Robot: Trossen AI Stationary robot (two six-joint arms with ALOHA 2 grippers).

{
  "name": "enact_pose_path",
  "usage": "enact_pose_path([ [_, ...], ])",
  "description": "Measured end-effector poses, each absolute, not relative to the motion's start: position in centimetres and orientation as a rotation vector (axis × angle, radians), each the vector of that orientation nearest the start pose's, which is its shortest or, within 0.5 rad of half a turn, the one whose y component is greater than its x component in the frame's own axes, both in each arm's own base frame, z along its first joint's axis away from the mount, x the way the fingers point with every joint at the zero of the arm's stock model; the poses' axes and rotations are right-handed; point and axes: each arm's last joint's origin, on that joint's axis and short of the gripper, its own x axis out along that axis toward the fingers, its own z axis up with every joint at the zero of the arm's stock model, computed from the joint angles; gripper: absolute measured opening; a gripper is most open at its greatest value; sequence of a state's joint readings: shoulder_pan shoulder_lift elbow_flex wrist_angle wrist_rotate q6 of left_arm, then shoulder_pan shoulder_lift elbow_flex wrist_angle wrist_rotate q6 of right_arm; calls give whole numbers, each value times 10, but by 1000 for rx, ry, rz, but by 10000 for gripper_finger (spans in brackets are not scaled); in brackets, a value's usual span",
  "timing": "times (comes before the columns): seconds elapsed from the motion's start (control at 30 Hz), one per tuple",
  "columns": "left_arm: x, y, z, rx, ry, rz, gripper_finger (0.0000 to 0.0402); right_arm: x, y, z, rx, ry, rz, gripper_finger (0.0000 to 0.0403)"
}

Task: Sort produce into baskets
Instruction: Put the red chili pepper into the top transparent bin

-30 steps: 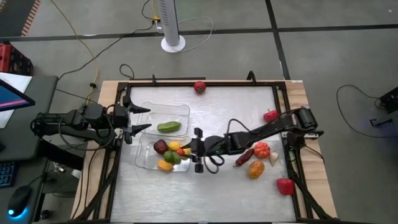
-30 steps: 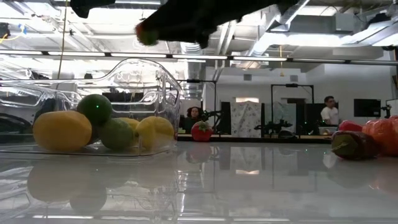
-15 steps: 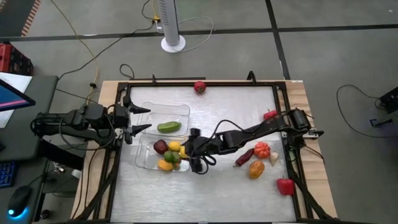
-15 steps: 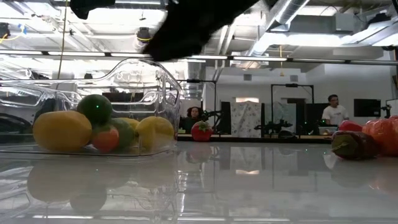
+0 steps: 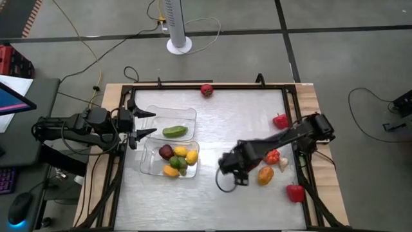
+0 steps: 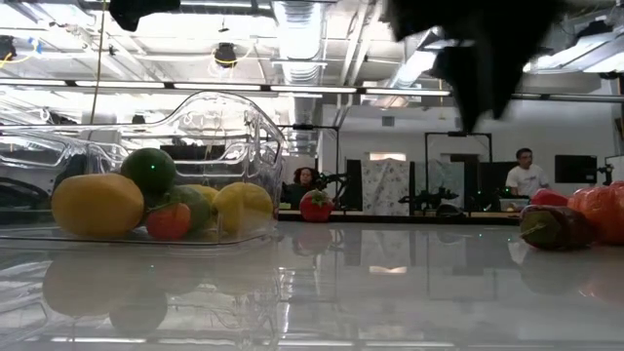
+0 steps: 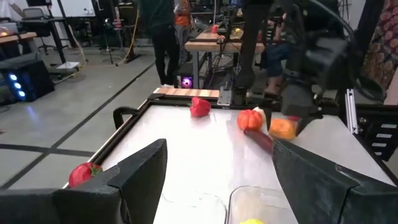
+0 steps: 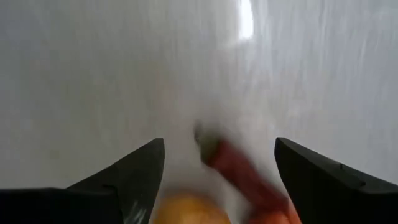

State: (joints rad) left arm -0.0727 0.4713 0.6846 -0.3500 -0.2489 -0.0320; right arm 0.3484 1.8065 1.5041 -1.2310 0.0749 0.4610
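Note:
Two clear baskets lie at the table's left. The far basket (image 5: 190,111) holds one green piece (image 5: 174,131). The near basket (image 5: 147,169) holds several pieces (image 5: 177,160), among them a small red one (image 6: 168,220). At the right lie a dark red long piece (image 8: 242,174), a yellow-orange piece (image 5: 264,174), an orange-red one (image 5: 272,155), a whitish one (image 5: 284,164) and two red ones (image 5: 295,192) (image 5: 280,120). My right gripper (image 5: 230,169) (image 8: 219,144) hangs open and empty above the table, left of that group. My left gripper (image 5: 153,122) waits open at the left edge.
One more red piece (image 5: 206,90) lies at the table's far edge. A black frame (image 5: 212,86) borders the table. Bare table (image 5: 225,129) stretches between the baskets and the right-hand group. People and benches show in the room beyond.
My right gripper has let go of the small red piece over the near basket, and the piece now lies among the others there. The gripper has then swung away toward the table's right edge, toward the loose produce.

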Motion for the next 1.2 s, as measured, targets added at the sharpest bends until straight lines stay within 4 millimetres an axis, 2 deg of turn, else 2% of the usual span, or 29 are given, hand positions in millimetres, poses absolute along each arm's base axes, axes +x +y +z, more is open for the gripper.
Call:
enact_pose_path([
  [0.2,107,-1,320,-31,136,171,275,298,133,228,-140,1530,-153,363],
  [0.33,107,-1,320,-66,133,173,275,292,130,208,-137,1565,-154,369],
  [0.5,107,-1,320,-86,130,174,275,289,124,190,-126,1579,-156,357],
  [0.8,106,-1,319,-93,143,176,275,278,112,159,-96,1622,-152,318],
  [1.0,106,-1,319,-93,143,176,275,280,108,158,-82,1613,-166,275],
  [1.2,106,-1,319,-92,144,177,275,290,104,160,-38,1552,-168,199],
])
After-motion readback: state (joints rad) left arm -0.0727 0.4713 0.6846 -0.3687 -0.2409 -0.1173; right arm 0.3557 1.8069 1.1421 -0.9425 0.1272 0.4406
